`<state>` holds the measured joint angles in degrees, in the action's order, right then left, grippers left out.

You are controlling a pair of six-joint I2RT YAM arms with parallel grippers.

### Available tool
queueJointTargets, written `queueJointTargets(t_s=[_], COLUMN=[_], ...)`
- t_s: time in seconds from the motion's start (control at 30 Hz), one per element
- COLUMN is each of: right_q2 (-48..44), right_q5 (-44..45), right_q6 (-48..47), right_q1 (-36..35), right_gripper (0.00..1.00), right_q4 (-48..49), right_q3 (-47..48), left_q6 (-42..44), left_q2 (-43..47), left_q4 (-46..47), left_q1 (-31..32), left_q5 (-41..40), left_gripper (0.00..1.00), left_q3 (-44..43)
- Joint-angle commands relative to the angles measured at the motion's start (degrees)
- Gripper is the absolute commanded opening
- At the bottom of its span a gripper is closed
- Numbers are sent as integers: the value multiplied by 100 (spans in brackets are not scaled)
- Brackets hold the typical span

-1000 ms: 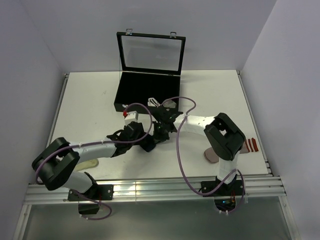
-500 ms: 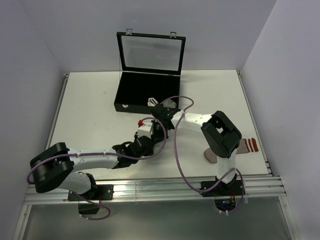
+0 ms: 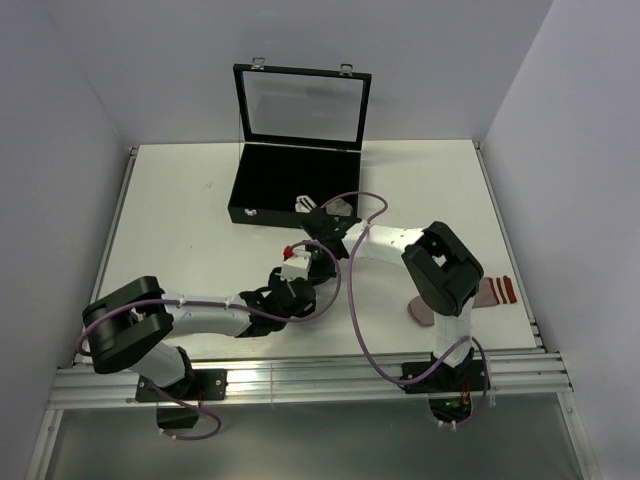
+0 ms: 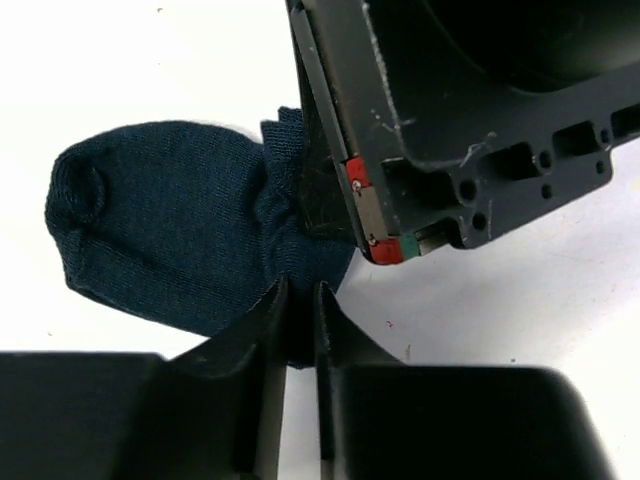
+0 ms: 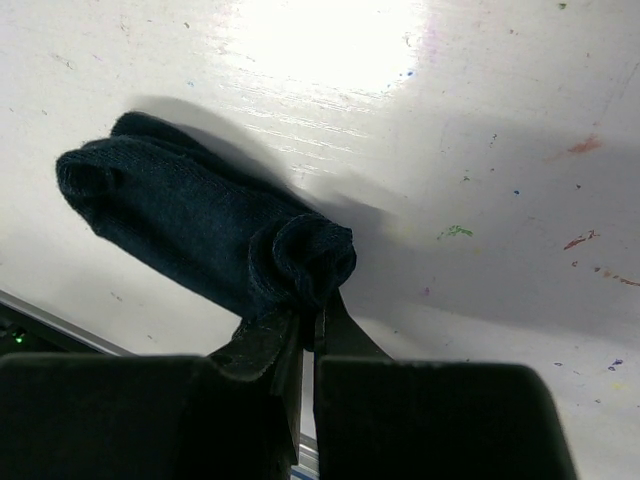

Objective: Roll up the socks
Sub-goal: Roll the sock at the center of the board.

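A navy sock (image 4: pixel 170 240) lies on the white table, its toe end to the left in both wrist views. My left gripper (image 4: pixel 297 290) is shut on the sock's near edge, with fabric pinched between the narrow jaws. My right gripper (image 5: pixel 310 315) is shut on the rolled-up end of the same navy sock (image 5: pixel 190 225). The right gripper's body (image 4: pixel 450 130) stands right against the sock in the left wrist view. From above, the left gripper (image 3: pixel 303 280) and right gripper (image 3: pixel 318 255) meet at the table's middle, and they hide the sock.
An open black case (image 3: pixel 290 185) with a raised glass lid stands behind the grippers, with small light items inside. A pinkish sock with dark red stripes (image 3: pixel 495 292) lies at the right edge by the right arm's base. White walls close in on both sides.
The left arm swung in toward the right gripper, and its jaws closed on the navy sock. The right gripper stayed shut on the rolled end.
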<state>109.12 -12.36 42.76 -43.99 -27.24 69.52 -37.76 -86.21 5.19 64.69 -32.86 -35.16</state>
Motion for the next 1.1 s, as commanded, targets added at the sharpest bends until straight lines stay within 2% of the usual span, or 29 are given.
queueJointTargets(t_s=[0.0, 0.03, 0.07, 0.2, 0.3, 0.4, 0.43, 0.53, 0.63, 0.77, 1.07], right_q2=[127, 118, 49, -180, -487, -944, -1171, -1524, -1753, -1842, -1464], right_q5=[6, -29, -99, -302, -442, -504, -504, -399, -399, -407, -627], right_q6=[39, 48, 65, 197, 337, 452, 461, 531, 645, 716, 874], right_q1=[22, 30, 39, 83, 145, 224, 233, 259, 259, 250, 233], right_gripper=[0, 0, 0, 0, 7, 23, 35, 51, 58, 59, 58], right_q4=[-36, 52, 96, 395, 728, 1290, 1596, 2116, 2625, 3031, 3761], right_q3=[-70, -113, -149, -324, -552, -895, -1070, -1413, -1764, -2073, -2372], left_q6=[-363, -433, -495, -829, -1013, -1250, -1312, -1515, -1699, -2033, -2965], left_q2=[-123, -124, -98, 122, 403, 693, 755, 966, 966, 852, 641], left_q4=[-88, -97, -97, 25, 184, 359, 421, 728, 913, 1211, 2152], left_q1=[35, 35, 35, -70, -272, -658, -885, -1334, -1773, -2249, -3067], left_q5=[-89, -71, -54, 288, 587, 1201, 1577, 2089, 2836, 3732, 4736], left_gripper=[12, 4, 1, 1, 1, 1, 1, 0, 0, 0, 0], left_q3=[26, 70, 105, 334, 571, 843, 992, 1247, 1353, 1485, 1977])
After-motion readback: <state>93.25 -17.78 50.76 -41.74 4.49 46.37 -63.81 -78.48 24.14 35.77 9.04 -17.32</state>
